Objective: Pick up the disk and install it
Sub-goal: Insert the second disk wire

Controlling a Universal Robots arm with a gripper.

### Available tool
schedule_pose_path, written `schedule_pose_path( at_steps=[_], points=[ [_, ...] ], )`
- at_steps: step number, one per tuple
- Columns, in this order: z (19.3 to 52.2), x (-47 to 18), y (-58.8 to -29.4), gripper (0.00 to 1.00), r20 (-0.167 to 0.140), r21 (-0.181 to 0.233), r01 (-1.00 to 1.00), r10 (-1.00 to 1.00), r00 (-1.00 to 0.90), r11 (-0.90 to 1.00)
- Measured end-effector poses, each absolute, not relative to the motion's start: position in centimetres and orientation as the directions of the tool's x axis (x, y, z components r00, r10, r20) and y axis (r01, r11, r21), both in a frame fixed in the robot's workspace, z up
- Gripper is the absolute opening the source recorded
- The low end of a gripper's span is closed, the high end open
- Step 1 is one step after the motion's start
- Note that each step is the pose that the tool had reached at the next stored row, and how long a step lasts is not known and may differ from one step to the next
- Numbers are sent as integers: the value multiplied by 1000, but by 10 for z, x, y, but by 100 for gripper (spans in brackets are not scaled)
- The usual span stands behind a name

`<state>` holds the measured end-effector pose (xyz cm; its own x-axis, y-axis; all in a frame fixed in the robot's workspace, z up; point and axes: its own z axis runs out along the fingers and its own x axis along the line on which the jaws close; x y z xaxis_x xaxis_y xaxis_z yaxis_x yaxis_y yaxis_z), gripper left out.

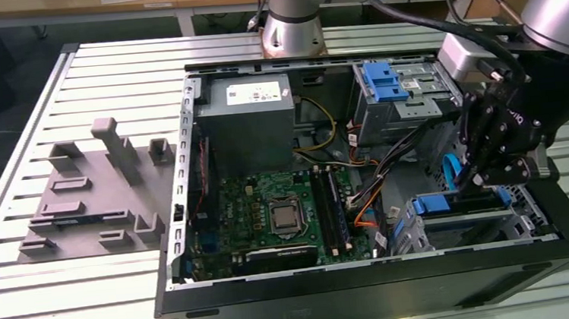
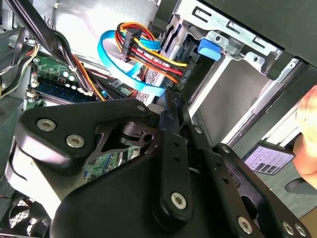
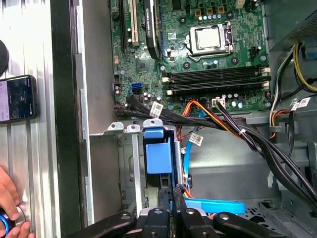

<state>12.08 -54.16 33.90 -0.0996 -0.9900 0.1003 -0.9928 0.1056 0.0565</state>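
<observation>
Exterior view, right of frame: black gripper (image 1: pixel 501 159) hangs inside the open computer case (image 1: pixel 375 274), low over the lower-right drive bay (image 1: pixel 472 225). The disk (image 1: pixel 461 201) sits in that bay, its blue carrier bracket showing just beneath the gripper. Arm body fills the upper right corner.

First wrist view, bottom centre: the gripper's (image 3: pixel 171 198) two fingers stand close together, pressed side by side at the blue bracket of the disk (image 3: pixel 158 153), which sits upright in the metal bay (image 3: pixel 131 163). Whether they pinch the bracket edge or only touch it, cannot tell. A blue flat cable (image 3: pixel 218 206) lies just beside the fingers.

Motherboard (image 3: pixel 198 54) with a processor in its socket (image 3: pixel 212 38) fills the upper centre of that view; black cable bundles (image 3: pixel 257 144) run across to the right.

A phone (image 3: pixel 17 98) lies on the slatted table at the left edge; a person's hand (image 3: pixel 10 203) rests at lower left.

Exterior view again: grey power supply box (image 1: pixel 248 124) upper centre in the case; grey moulded fixture (image 1: pixel 89 190) on the table (image 1: pixel 31 301), left of frame, right beside the case.
</observation>
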Motion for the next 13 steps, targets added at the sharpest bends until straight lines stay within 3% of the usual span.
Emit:
schedule_pose_path(
  at_steps=[13],
  points=[
    [343,121,-541,16,101,58,-993,-990,-99,106]
  ],
)
